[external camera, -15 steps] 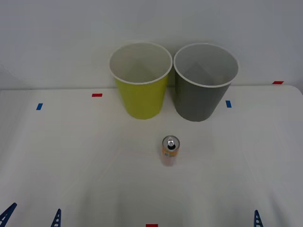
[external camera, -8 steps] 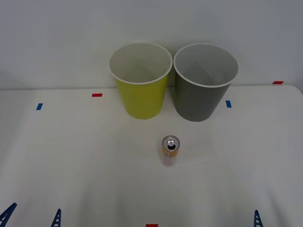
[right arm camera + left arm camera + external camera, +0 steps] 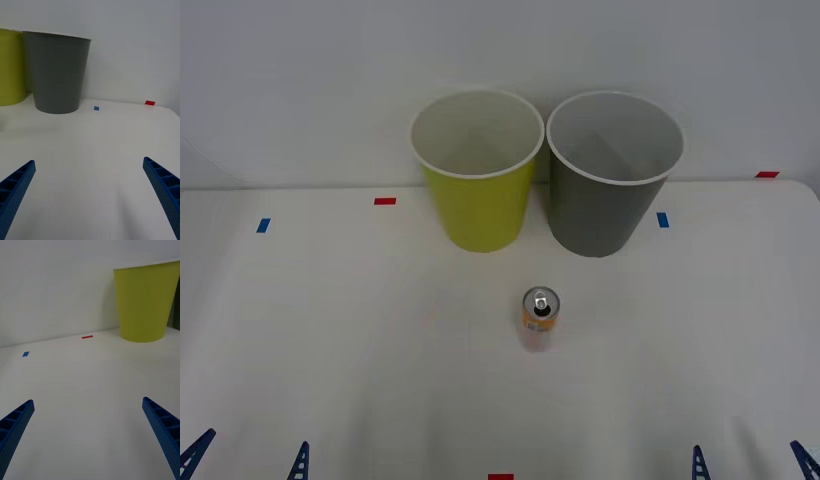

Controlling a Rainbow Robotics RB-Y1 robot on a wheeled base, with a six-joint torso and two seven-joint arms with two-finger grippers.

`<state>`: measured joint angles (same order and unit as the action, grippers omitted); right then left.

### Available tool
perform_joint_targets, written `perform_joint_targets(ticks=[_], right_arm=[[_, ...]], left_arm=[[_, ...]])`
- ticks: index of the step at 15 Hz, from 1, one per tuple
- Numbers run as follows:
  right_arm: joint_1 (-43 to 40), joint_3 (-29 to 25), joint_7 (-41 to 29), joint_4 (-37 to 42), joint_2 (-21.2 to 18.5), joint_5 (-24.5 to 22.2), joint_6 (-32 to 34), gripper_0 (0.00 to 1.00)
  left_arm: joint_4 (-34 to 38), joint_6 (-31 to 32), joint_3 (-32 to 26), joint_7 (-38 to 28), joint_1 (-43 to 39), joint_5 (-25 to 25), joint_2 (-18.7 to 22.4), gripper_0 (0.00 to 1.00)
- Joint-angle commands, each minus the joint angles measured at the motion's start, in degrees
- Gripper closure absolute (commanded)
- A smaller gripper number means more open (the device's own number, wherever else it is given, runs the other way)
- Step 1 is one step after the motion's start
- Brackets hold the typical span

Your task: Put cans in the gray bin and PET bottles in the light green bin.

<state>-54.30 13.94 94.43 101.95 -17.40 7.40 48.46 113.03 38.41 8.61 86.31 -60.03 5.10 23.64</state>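
Front view, can point(image 3: 540, 317) upright, near both bins

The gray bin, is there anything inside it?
The gray bin shows only its white inside wall, with nothing seen in it. Its very bottom is hidden from here. The can stands on the table in front.

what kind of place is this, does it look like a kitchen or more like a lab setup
Probably a lab test bench, not a kitchen: a plain white table against a bare wall, small red and blue tape markers, and just a light green bin, a gray bin and one can.
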Motion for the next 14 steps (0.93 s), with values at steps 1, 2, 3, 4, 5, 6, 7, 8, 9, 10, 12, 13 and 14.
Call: perform_joint_targets(ticks=[1, 2, 3, 4, 5, 6, 7, 8, 9, 10, 12, 13, 14], right_arm=[[3.6, 5.0, 0.8, -0.3, -3.2, 0.1, 0.1, 0.00], [5.0, 6.3, 1.1, -1.0, -4.0, 0.1, 0.1, 0.00], [7.1, 7.5, 1.3, -2.6, -4.7, 0.3, 0.1, 0.00], [9.5, 8.2, 1.5, -4.5, -5.2, 0.3, 0.6, 0.00], [11.9, 9.1, 1.6, -5.5, -5.8, 0.3, 0.7, 0.00], [13.7, 9.9, 1.8, -5.8, -6.3, 0.4, 0.6, 0.00], [15.4, 11.2, 1.7, -6.2, -7.0, 0.7, 0.5, 0.00], [17.0, 13.1, 1.7, -6.4, -7.7, 1.1, 0.4, 0.00], [18.3, 14.5, 1.7, -6.5, -8.0, 1.7, 0.3, 0.00], [19.9, 15.8, 1.7, -6.5, -8.2, 2.2, -0.9, 0.00], [22.8, 16.5, 1.7, -6.4, -7.8, 2.5, -3.5, 0.00], [24.2, 16.6, 1.7, -6.5, -7.5, 2.7, -5.0, 0.00], [25.3, 16.6, 1.7, -6.5, -6.9, 2.8, -6.3, 0.00]], left_arm=[[0.0, 0.0, 0.0, 0.0, 0.0, 0.0, 0.0, 0.00], [0.0, 0.0, 0.0, 0.0, 0.0, 0.0, 0.0, 0.00], [0.0, 0.0, 0.0, 0.0, 0.0, 0.0, 0.0, 0.00], [0.0, 0.0, 0.0, 0.0, 0.0, 0.0, 0.0, 0.00], [0.0, 0.0, 0.0, 0.0, 0.0, 0.0, 0.0, 0.00], [0.0, 0.0, 0.0, 0.0, 0.0, 0.0, 0.0, 0.00], [0.0, 0.0, 0.0, 0.0, 0.0, 0.0, 0.0, 0.00], [0.0, 0.0, 0.0, 0.0, 0.0, 0.0, 0.0, 0.00], [0.0, 0.0, 0.0, 0.0, 0.0, 0.0, 0.0, 0.00], [0.0, 0.0, 0.0, 0.0, 0.0, 0.0, 0.0, 0.00], [0.0, 0.0, 0.0, 0.0, 0.0, 0.0, 0.0, 0.00], [0.0, 0.0, 0.0, 0.0, 0.0, 0.0, 0.0, 0.00], [0.0, 0.0, 0.0, 0.0, 0.0, 0.0, 0.0, 0.00]])
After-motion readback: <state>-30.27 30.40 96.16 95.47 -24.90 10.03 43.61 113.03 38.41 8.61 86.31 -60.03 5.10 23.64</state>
